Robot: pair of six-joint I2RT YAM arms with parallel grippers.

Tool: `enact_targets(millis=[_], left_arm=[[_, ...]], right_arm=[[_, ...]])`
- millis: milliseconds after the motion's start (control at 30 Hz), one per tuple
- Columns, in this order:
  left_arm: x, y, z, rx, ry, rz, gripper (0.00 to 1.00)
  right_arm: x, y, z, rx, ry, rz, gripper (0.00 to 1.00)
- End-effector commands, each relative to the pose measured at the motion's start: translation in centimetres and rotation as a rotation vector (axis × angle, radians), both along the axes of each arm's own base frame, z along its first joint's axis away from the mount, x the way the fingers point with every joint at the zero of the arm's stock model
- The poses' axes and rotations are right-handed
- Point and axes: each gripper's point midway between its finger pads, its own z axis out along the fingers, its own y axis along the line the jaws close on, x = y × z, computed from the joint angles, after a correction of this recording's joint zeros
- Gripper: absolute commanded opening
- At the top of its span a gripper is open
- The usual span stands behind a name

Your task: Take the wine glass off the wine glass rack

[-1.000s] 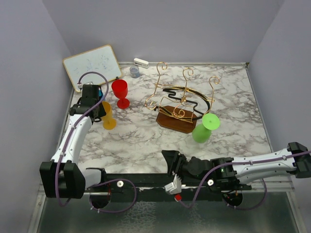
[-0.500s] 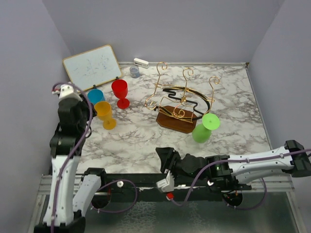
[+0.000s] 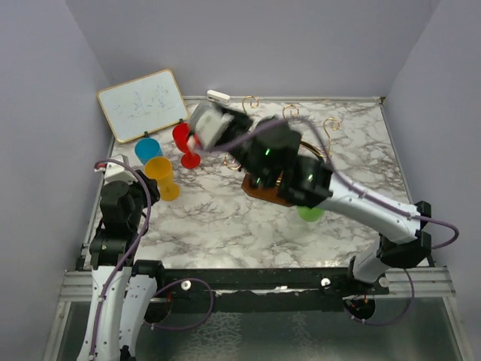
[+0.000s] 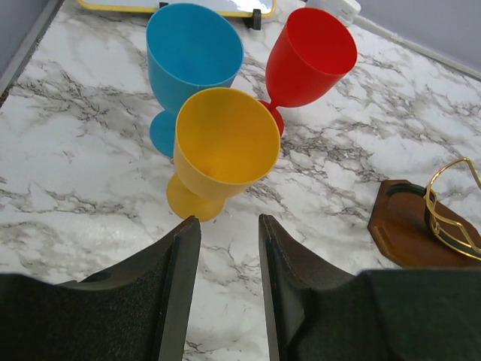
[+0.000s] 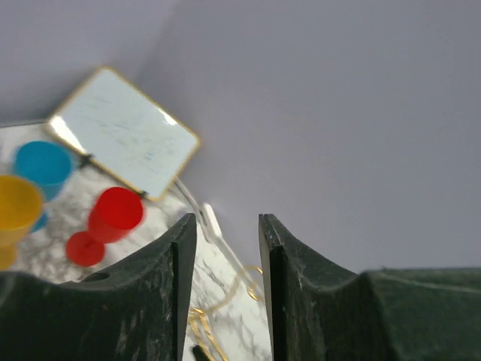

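Getting this right means dropping the right hand (image 5: pixel 224 226) — fingers apart, empty, aimed at the wall — to the green glass (image 3: pixel 307 213) peeking from under the arm beside the rack (image 3: pixel 263 193), right of centre, then sliding it off gently. The left hand (image 4: pixel 225 226) is apart too, empty.

Marble table (image 3: pixel 210 218): blue glass (image 4: pixel 192 56), yellow glass (image 4: pixel 225 147), red glass (image 4: pixel 308 60), whiteboard (image 3: pixel 141 104), rack (image 4: pixel 406 226).

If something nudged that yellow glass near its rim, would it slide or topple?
Probably topple: the yellow glass has a wide bowl on a narrow stem and small foot. It looks like opaque plastic, so likely light and unlikely to shatter. The blue glass and red glass stand close behind, so it might knock them.
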Motion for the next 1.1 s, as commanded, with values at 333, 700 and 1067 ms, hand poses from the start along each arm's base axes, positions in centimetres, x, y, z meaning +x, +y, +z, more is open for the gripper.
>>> enact_targets(millis=[333,700,1067], left_arm=[[-0.3,-1.6,2.3,-0.032,-0.093,-0.064,0.40],[-0.5,-2.5,2.0,-0.035,-0.092,-0.105,0.39],[-0.3,-3.1,1.8,-0.043,-0.088,-0.134,0.39]], right_arm=[[10.7,-29.6,-4.0,0.748,0.846,-0.457,0.33],[5.2,-25.4,-5.3,0.849,1.070,-0.148,0.52],[6.6,-23.0,-1.4,0.837,1.062,0.007,0.54]])
